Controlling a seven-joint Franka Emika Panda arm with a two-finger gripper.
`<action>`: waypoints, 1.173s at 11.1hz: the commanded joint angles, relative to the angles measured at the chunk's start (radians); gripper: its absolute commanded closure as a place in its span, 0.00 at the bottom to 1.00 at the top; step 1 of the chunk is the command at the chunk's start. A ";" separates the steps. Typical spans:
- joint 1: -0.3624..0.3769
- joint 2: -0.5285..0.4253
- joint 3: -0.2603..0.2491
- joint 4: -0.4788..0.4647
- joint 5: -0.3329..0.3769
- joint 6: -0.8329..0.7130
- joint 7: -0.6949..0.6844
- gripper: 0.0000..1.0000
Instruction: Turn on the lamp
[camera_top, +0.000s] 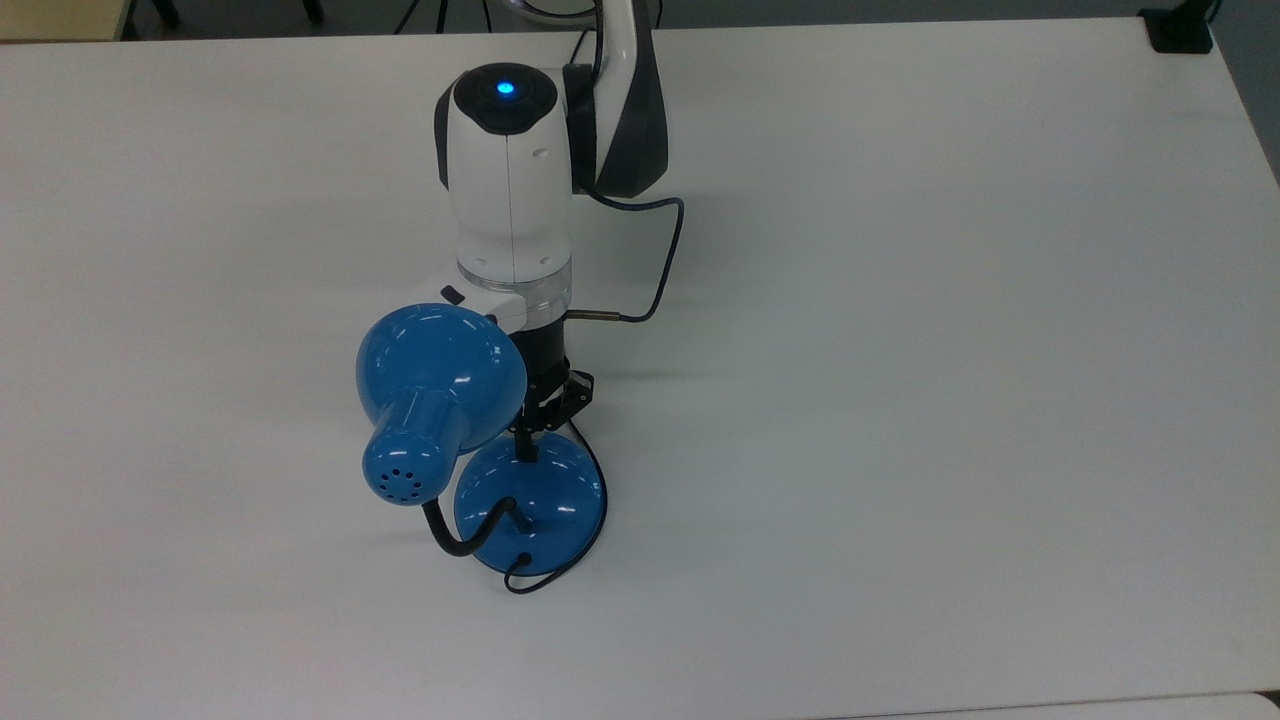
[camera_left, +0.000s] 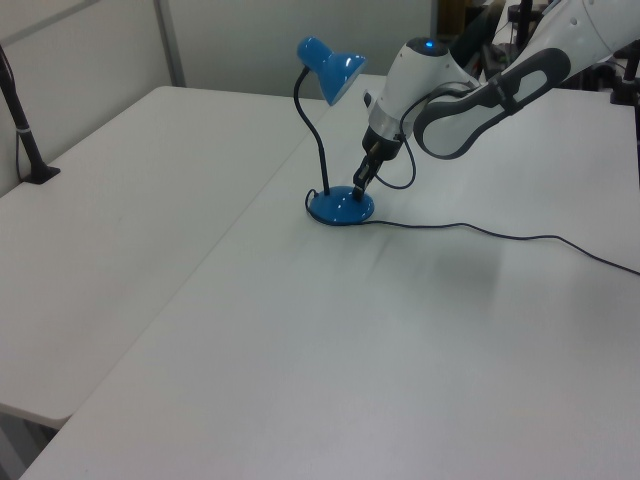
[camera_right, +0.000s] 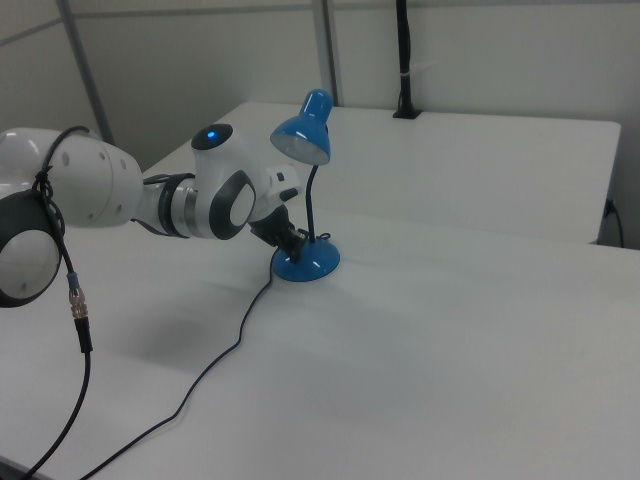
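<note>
The lamp stands on the white table (camera_top: 900, 350), its round blue base (camera_top: 550, 500) in front of my arm and its bell-shaped shade (camera_top: 440, 370) up on a black gooseneck (camera_top: 465, 540). In the left view the base (camera_left: 338, 208) sits under the shade (camera_left: 336, 68); in the right view the base (camera_right: 310, 264) sits under the shade (camera_right: 302, 135). My gripper (camera_top: 524, 446) is shut, its tip pointing down at the far part of the base, beside the shade. The same tip shows against the base's top, inside the rim, in the left view (camera_left: 358, 187) and the right view (camera_right: 296, 247).
The lamp's thin black cord (camera_left: 500, 236) trails away over the table, also seen in the right view (camera_right: 225, 355). A black post (camera_left: 24, 140) is clamped at the table's edge. A seam (camera_left: 200, 270) divides two tabletops. My arm's own cable (camera_top: 660, 270) loops beside the wrist.
</note>
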 joint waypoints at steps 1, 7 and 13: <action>0.001 0.004 -0.002 -0.014 -0.035 0.049 0.019 1.00; -0.011 0.010 -0.001 -0.019 -0.092 0.087 -0.008 1.00; 0.067 -0.314 0.014 -0.085 -0.075 -0.501 0.010 0.97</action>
